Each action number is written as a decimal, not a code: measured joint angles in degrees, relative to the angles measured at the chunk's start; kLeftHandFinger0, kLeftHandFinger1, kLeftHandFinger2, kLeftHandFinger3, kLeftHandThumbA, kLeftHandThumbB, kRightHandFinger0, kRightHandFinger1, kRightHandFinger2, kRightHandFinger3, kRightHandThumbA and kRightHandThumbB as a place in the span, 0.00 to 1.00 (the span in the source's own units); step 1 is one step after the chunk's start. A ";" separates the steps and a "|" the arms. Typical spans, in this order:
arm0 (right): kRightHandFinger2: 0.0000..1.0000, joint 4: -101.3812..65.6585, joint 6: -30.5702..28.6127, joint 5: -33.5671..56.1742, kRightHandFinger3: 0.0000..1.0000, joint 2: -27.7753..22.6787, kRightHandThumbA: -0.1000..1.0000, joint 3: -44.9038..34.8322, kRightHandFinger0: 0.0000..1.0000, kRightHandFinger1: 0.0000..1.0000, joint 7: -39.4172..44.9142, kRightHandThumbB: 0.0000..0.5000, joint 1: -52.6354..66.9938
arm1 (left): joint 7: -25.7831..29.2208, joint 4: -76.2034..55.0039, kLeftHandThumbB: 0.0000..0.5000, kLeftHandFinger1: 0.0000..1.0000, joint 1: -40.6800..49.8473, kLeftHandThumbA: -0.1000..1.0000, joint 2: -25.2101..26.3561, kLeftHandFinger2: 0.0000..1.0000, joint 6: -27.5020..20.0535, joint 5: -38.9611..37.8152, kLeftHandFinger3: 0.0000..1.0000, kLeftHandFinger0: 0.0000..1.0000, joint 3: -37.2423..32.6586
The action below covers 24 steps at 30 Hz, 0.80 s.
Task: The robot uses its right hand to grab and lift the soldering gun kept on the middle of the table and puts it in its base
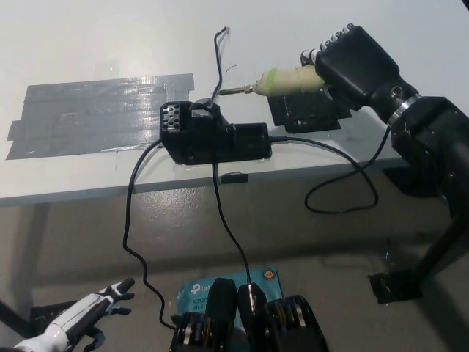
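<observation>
Soldering gun (pixel 282 81) is hanging above the white table (pixel 110 37), its pale handle gripped in the black right hand (pixel 352 62), whose fingers are wrapping around it. Its metal tip is pointing toward the black base (pixel 209 136), just above and right of it, not touching. White left hand (pixel 88 315) is resting at lower left, fingers spread and holding nothing.

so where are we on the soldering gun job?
Grab and lift look done: the right hand holds the soldering gun by its pale handle, clear of the table. In hand: the tip points toward the black base but hasn't reached it. Left: seating it and letting go. The left hand rests low, off the table.
</observation>
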 measured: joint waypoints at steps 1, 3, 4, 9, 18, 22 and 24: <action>0.14 0.12 -0.11 -0.13 0.10 0.07 0.00 0.05 0.00 0.00 0.00 0.06 0.00 | -0.01 0.00 1.00 0.89 0.00 1.00 0.00 1.00 0.00 0.01 1.00 1.00 0.00; 0.15 0.18 -0.16 -0.52 0.06 0.24 0.00 0.14 0.00 0.00 0.00 0.11 0.00 | -0.01 0.00 1.00 0.91 0.00 1.00 0.00 1.00 0.00 0.06 1.00 1.00 -0.02; 0.15 0.25 -0.18 -0.73 0.06 0.35 0.00 0.17 0.00 0.00 0.00 0.11 0.00 | -0.01 -0.01 1.00 0.91 0.00 1.00 0.00 1.00 0.00 0.07 1.00 1.00 -0.02; 0.17 0.66 0.03 -1.42 0.21 1.15 0.00 0.18 0.00 0.00 0.60 0.00 0.00 | -0.04 -0.02 1.00 0.91 0.00 1.00 0.00 1.00 0.00 0.10 1.00 1.00 -0.05; 0.08 1.63 3.34 -3.47 0.29 2.70 0.00 0.17 0.00 0.00 2.17 0.05 -0.01 | -0.05 -0.03 1.00 0.93 -0.01 1.00 -0.01 1.00 0.00 0.12 1.00 1.00 -0.18; 0.11 1.78 4.69 -3.75 0.34 3.26 0.00 0.10 0.00 0.00 2.70 0.03 -0.01 | -0.05 -0.04 1.00 0.91 0.00 1.00 -0.01 1.00 0.00 0.17 1.00 1.00 -0.21; 0.11 1.86 5.26 -3.92 0.26 3.41 0.00 0.11 0.00 0.00 2.87 0.00 -0.01 | -0.06 -0.04 1.00 0.93 0.00 1.00 -0.01 1.00 0.00 0.18 1.00 1.00 -0.22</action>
